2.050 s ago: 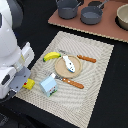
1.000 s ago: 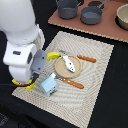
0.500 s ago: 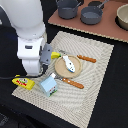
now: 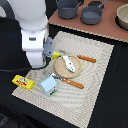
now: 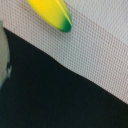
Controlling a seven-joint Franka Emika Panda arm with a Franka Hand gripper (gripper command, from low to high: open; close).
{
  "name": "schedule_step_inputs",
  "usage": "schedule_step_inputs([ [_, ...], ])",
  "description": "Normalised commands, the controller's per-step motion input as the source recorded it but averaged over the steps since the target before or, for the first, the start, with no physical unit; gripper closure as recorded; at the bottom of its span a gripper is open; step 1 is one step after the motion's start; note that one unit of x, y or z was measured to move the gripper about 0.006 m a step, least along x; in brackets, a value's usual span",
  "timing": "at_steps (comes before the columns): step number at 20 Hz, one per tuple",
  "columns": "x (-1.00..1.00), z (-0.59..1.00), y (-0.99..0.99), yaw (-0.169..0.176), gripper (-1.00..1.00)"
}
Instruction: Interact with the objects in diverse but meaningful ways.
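Gripper: beside the plate, open | yellow banana (image 5: 50, 12): seen beside woven beige placemat (image 4: 100, 70) edge | progress: nothing grasped, interaction pending

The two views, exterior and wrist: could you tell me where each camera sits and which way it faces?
Exterior view: raised off the arm, looking down at the placemat, milk carton and yellow packet; the white arm shows.
Wrist view: on the wrist, looking closely down at the mat's edge; part of a gripper finger visible at the left edge.
Shared: the placemat and, probably, the banana.
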Motion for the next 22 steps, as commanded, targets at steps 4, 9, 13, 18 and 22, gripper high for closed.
schedule_step_inputs([
  [4, 0.04, -0.07, 0.4, 0.028, -1.0],
  [9, 0.0, -0.15, 0.29, 0.019, -1.0],
  [13, -0.03, -0.19, 0.18, 0.016, -1.0],
  [18, -0.12, -0.27, 0.07, 0.002, -1.0],
  [22, -0.15, -0.34, 0.08, 0.0, -1.0],
])
